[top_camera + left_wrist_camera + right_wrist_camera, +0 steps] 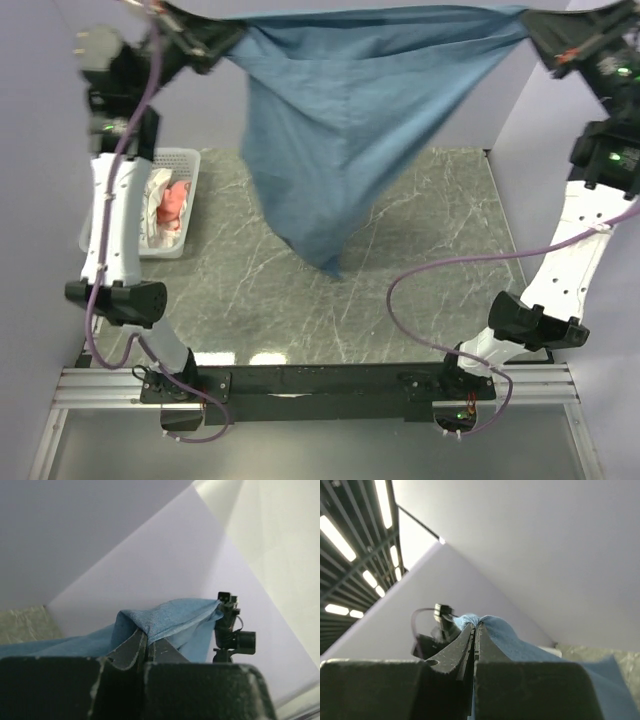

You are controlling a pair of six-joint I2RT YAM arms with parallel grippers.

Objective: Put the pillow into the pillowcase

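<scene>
Top view: pillowcase [340, 130] is up in the air, stretched between left claw [195, 40] and right claw [535, 25], one top corner each. It hangs in a V, with the low tip over the middle of the surface [420, 290]; I can't tell if it touches. The pillow isn't visible here and the case shows no bulge, so I judge it empty. White basket [188, 158] sits at the left edge, partly behind the left arm, holding a bundle of white and pink cloth [175, 200] and nothing else that I can make out.

Left wrist: left claw [146, 647] is pinched tight on a fold of blue pillowcase [165, 617], which runs taut across to the right claw [227, 605]. No pillow.

Right wrist: right claw [476, 630] has its jaws nearly together with the pillowcase [505, 635] edge nipped at the tips. No pillow.

Risks:
- Both grips are thin tip pinches on taut cloth, so more tension could pull a corner out and drop the case.
- Can't tell whether each claw has one layer or both. If both, the mouth is held shut.
- Both claws are occupied and the pillow is out of view, so nothing is free to feed it in.
</scene>
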